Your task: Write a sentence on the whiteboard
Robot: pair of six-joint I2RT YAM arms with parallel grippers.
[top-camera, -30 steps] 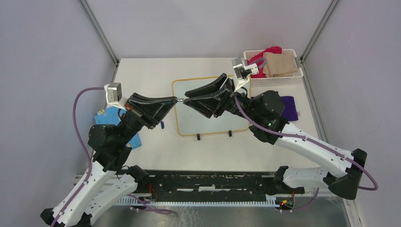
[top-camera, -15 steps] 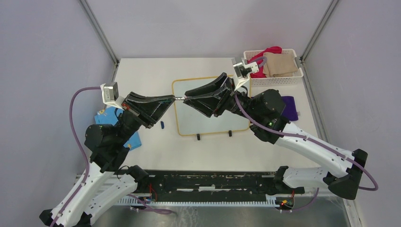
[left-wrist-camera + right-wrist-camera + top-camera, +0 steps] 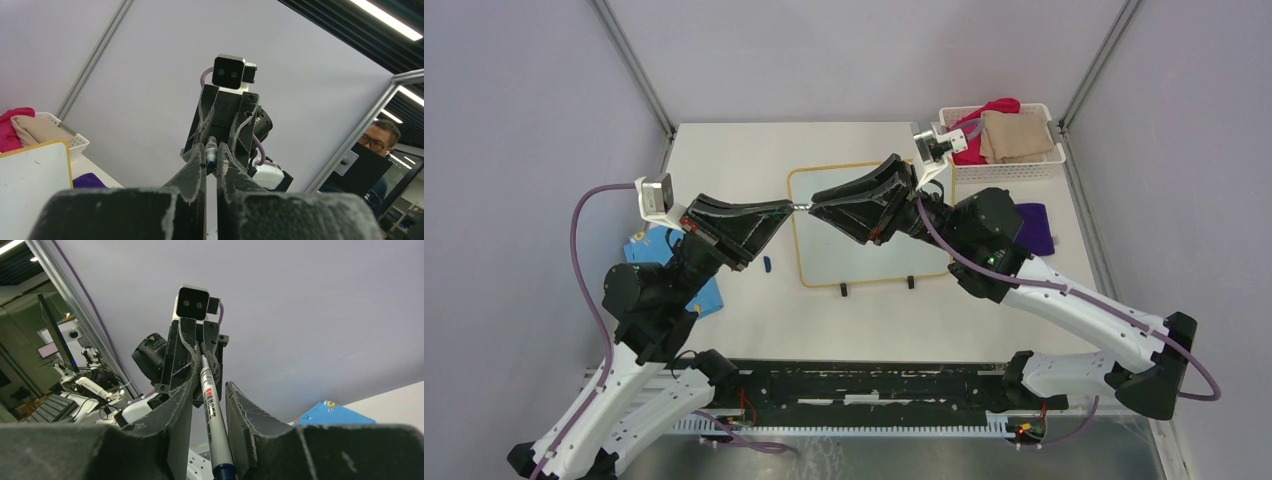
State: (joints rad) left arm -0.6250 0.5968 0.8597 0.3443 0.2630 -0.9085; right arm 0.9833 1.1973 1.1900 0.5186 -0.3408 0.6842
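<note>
- top view: the whiteboard (image 3: 874,262) lies flat at the middle of the bench (image 3: 724,150), its two black feet on the near edge.
- the left hand (image 3: 789,208) and right hand (image 3: 816,207) meet tip to tip above the whiteboard's left rim, with a marker (image 3: 802,207) bridging them.
- a small blue piece (image 3: 766,264) lies on the bench just left of the whiteboard, and a blue card (image 3: 649,250) lies further left.
- a white basket (image 3: 999,168) of cloths sits beyond the whiteboard's far right corner.
- left wrist view: the left hand's fingers are pinched tight on the marker's end; the whiteboard's corner shows at lower left.
- right wrist view: the marker's barrel runs between the right hand's part-spread fingers, against one of them. whether the other presses it, i cannot tell.
</note>
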